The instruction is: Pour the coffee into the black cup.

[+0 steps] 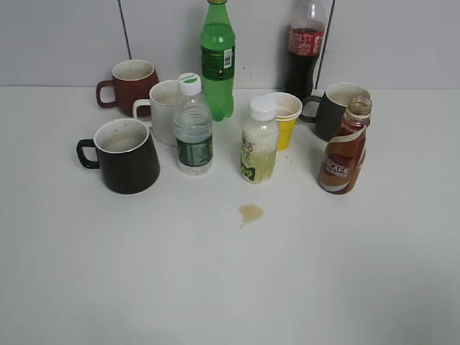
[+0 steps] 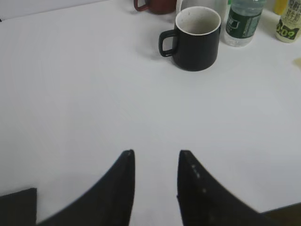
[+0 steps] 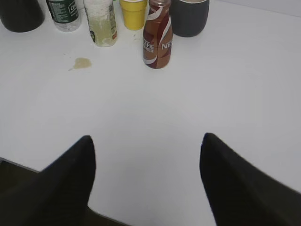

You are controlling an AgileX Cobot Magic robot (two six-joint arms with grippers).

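Note:
The coffee is a small curvy brown bottle with a brown-red-white label and a capless neck. It stands upright at the right of the table, and in the right wrist view far ahead of my right gripper, which is open and empty. The black cup stands at the left with its handle to the left. It shows in the left wrist view, far ahead of my left gripper, which is open and empty. Neither gripper shows in the exterior view.
A clear water bottle, a white mug, a maroon mug, a green bottle, a pale juice bottle, a yellow cup, a cola bottle and a dark grey mug stand around. A brown spill lies mid-table.

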